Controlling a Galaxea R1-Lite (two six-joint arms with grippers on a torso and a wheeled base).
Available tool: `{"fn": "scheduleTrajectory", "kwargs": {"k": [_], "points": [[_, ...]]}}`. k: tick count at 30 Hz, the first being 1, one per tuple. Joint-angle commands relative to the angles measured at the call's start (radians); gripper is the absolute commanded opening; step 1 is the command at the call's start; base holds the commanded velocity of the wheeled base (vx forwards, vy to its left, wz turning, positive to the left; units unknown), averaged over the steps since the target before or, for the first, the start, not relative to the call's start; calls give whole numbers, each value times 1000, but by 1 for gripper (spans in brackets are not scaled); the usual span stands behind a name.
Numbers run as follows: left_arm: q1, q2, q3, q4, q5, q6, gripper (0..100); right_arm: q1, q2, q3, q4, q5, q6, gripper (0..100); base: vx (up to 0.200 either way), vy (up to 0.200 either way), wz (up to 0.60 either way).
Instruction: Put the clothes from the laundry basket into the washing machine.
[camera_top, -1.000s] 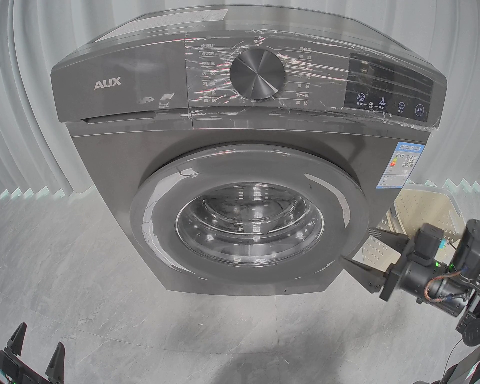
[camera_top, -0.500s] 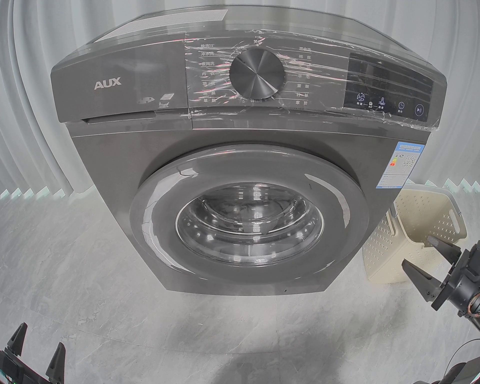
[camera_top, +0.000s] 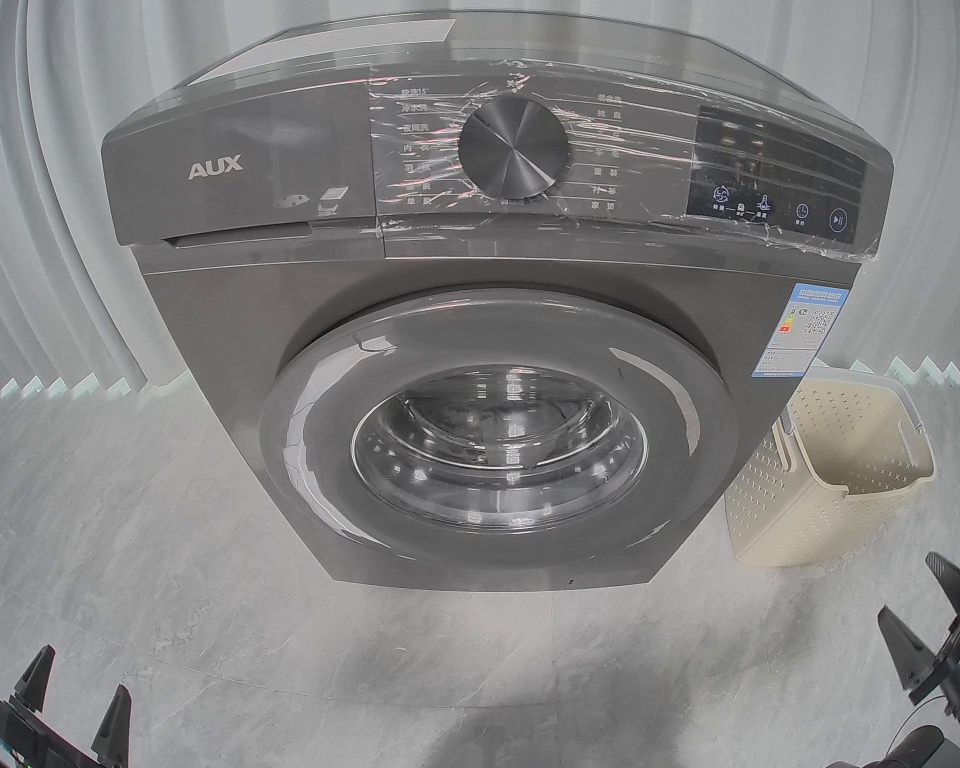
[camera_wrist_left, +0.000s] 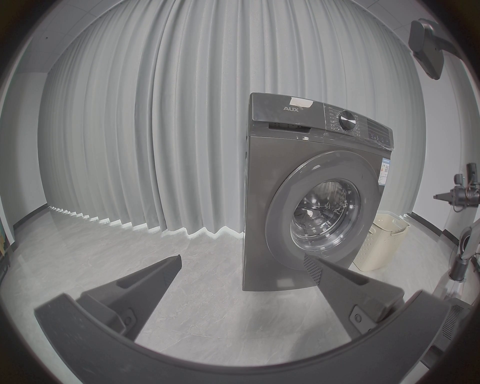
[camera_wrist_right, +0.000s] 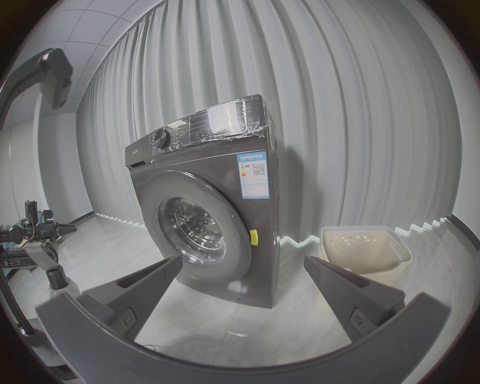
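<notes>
Both arms low and wide: the left gripper (camera_top: 78, 672) with its black fingers spread and nothing between them, the right gripper (camera_top: 912, 585) likewise parted and bare. The big risk is the dark grey front-loading washing machine (camera_top: 500, 270), whose round glass-windowed door (camera_top: 500, 440) is shut, so any load carried over would bump the glass. The cream perforated plastic laundry basket (camera_top: 780, 510) stands on the floor just beside the machine's right flank, and what shows of its inside is bare plastic. It looks light, so a clumsy reach could tip it or shove it along. The pale grey marbled tile floor (camera_top: 400, 650) looks glossy and slick. Pleated pale curtains (camera_top: 60, 200) hang behind.
</notes>
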Motion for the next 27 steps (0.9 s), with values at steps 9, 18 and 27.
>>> {"fn": "scheduleTrajectory", "kwargs": {"k": [9, 18, 27], "points": [[0, -13, 16, 0, 0, -5, 100, -121, -445, 18, 400, -122, -1, 100, 0, 0, 0], [0, -15, 16, 0, 2, -8, 100, -124, -445, 18, 453, -142, -42, 100, 0, 0, 0], [0, -13, 16, 0, 2, -13, 100, -124, -445, 18, 455, -141, -36, 100, 0, 0, 0]]}}
